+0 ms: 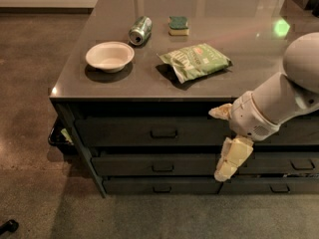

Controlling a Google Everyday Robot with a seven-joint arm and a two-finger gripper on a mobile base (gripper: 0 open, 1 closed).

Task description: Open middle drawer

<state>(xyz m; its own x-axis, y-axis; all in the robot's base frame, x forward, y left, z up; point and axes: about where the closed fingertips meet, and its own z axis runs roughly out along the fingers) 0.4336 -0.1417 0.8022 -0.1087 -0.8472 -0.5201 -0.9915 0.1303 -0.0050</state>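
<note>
The middle drawer (129, 164) is the dark grey front second from the top on the left stack of the cabinet, and it is shut. Its small dark loop handle (163, 167) sits at the centre. My gripper (228, 164), cream-coloured on a white arm, hangs downward in front of the cabinet. It overlaps the right end of the middle drawer front, well to the right of the handle and apart from it. It holds nothing that I can see.
The taller top drawer (163, 132) and thin bottom drawer (160, 188) are shut. A second drawer stack (291, 164) stands to the right. On the countertop (239, 59) are a white bowl (109, 56), a tipped can (140, 30), a sponge (178, 25) and a green chip bag (195, 61).
</note>
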